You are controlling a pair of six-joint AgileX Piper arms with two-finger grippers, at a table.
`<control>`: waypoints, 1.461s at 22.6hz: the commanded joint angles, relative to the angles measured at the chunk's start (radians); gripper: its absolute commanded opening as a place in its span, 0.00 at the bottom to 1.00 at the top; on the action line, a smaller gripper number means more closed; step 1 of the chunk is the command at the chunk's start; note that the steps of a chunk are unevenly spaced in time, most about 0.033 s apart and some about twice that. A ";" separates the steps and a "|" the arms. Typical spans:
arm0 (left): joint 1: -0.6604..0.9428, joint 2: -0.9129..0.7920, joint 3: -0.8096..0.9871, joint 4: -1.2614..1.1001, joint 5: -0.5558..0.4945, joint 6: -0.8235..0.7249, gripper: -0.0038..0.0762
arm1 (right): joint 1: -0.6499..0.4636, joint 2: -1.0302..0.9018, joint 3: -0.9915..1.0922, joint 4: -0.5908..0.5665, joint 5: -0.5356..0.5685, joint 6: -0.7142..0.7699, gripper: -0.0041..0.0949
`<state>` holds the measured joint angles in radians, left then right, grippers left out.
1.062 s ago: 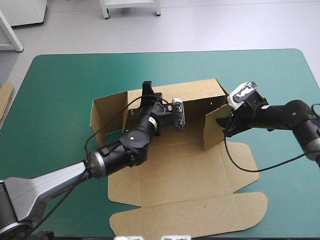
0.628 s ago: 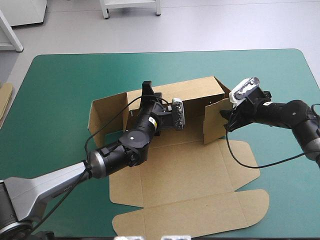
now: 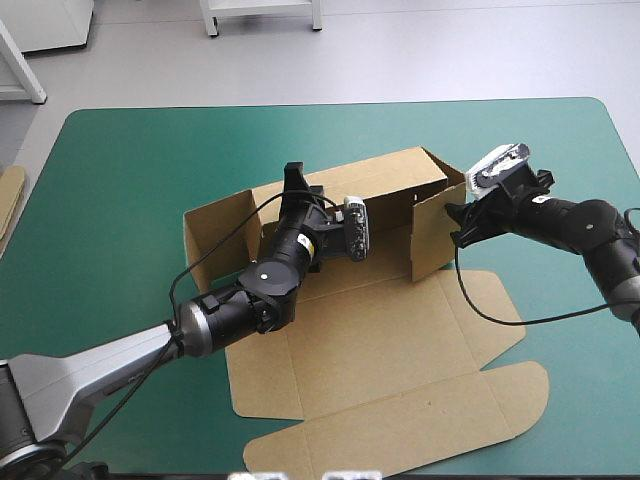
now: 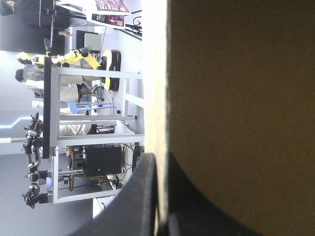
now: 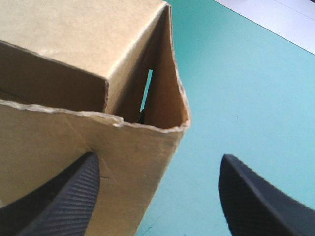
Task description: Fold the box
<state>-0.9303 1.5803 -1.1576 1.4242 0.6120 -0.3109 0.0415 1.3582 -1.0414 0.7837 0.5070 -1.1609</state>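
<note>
1. Nearest me, in the lower middle of the high view, the lid and flaps of the box (image 3: 380,370) lie flat on the teal-green cover (image 3: 120,170).
2. Beyond them, at the frame's centre, the back wall and two side walls stand raised.
3. My left gripper (image 3: 293,182) (image 4: 160,164) pinches the back wall's top edge, its black fingers nearly closed with the board between them.
4. Right of centre, my right gripper (image 3: 456,226) (image 5: 158,162) stands spread wide at the right side wall. The wall's top corner sits between my fingers, and one finger is over bare cover.
5. At the frame's left edge, a strip of more board (image 3: 8,200) shows.
</note>
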 commanded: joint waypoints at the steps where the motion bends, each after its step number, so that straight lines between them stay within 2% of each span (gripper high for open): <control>1: -0.003 -0.044 -0.026 0.036 -0.007 -0.017 0.04 | -0.006 -0.010 -0.026 0.042 -0.027 -0.032 0.70; 6: -0.003 -0.044 -0.026 0.036 -0.005 -0.017 0.04 | -0.006 0.063 -0.026 0.223 0.096 -0.183 0.70; 13: -0.003 -0.044 -0.026 0.036 -0.011 -0.017 0.04 | -0.006 0.062 -0.029 0.263 0.096 -0.225 0.70; 20: -0.003 -0.044 -0.026 0.043 -0.011 -0.033 0.04 | -0.006 0.062 -0.044 0.333 0.091 -0.355 0.70; 25: -0.003 -0.044 -0.026 0.043 -0.009 -0.033 0.04 | -0.006 0.082 -0.084 0.357 0.089 -0.375 0.70; 29: -0.003 -0.044 -0.026 0.043 -0.012 -0.033 0.04 | -0.006 0.119 -0.097 0.378 0.130 -0.377 0.65; 33: -0.003 -0.044 -0.026 0.044 -0.012 -0.033 0.04 | -0.006 0.133 -0.097 0.476 0.175 -0.449 0.61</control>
<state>-0.9303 1.5803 -1.1569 1.4240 0.6159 -0.3264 0.0415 1.5214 -1.1040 1.1566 0.6690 -1.5616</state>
